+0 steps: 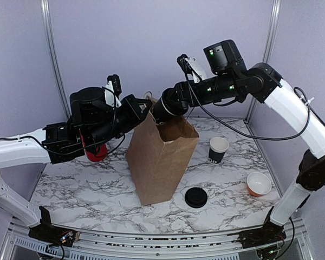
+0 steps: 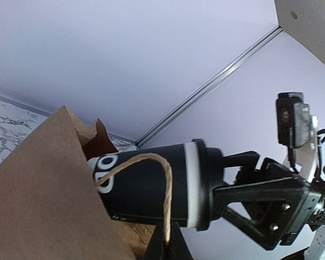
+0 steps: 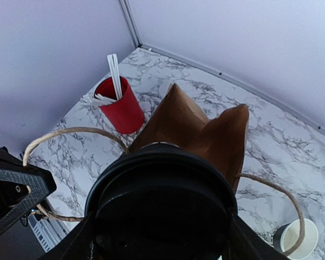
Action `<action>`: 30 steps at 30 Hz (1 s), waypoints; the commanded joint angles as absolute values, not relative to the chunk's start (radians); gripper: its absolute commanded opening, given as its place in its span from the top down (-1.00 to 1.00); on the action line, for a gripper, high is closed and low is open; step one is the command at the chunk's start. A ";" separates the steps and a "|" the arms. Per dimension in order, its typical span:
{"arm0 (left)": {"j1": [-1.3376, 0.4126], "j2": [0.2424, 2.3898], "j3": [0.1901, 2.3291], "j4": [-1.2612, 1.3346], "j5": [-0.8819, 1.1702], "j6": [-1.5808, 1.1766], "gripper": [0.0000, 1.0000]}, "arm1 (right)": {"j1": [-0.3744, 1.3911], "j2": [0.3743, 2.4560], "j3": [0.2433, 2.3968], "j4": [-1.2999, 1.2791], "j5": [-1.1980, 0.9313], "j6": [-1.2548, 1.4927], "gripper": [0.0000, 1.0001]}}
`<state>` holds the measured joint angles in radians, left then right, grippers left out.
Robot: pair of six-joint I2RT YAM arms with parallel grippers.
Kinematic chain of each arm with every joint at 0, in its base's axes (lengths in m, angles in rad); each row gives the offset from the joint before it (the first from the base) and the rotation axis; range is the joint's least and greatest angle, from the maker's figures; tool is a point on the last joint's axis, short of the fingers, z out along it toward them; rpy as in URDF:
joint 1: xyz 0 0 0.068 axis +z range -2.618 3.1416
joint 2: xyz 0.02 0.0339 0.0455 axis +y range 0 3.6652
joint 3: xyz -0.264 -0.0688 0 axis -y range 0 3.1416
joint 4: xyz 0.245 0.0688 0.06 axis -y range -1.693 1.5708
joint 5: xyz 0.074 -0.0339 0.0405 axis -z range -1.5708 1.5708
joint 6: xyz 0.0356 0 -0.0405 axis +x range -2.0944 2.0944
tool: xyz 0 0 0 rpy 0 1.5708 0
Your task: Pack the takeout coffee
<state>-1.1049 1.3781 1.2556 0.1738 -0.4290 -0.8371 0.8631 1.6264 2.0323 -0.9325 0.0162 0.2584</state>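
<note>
Where the right end effector clamps the lid end of the lidded cup, that cup is tilted with its base inside the open mouth of the paper bag. The left end effector is closed narrow on one cord handle at the bag's rim.

Count:
- Cups: three. One is the lidded cup. The second is the small black cup, upright and uncovered on the desk, to the right of the bag and apart from both end effectors. The third is an orange cup, nearer the right edge.
- Loose lids: one black lid, flat on the desk in front of the bag.
- Bags: one, standing upright.
- Red holders: one, left of the bag.

View differences:
- Left wrist view: only here is the white print on the held cup's side visible.
- Right wrist view: shows both handles and two white sticks in the holder.
- Top view: the only one showing the loose lid and orange cup; the left arm hides most of the holder.
</note>
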 commanded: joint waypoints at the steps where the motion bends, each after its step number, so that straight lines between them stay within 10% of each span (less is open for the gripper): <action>1: -1.149 1.316 1.192 0.313 -0.532 -0.764 1.00 | 0.902 1.666 2.060 -0.971 -0.002 0.283 -0.29; 12: -1.176 1.226 1.070 0.336 -0.571 -0.731 0.99 | 0.955 1.801 2.140 -1.041 -0.037 0.273 -0.27; 30: -1.176 1.016 0.860 0.342 -0.555 -0.589 0.05 | 0.969 1.929 2.232 -1.126 -0.058 0.268 -0.25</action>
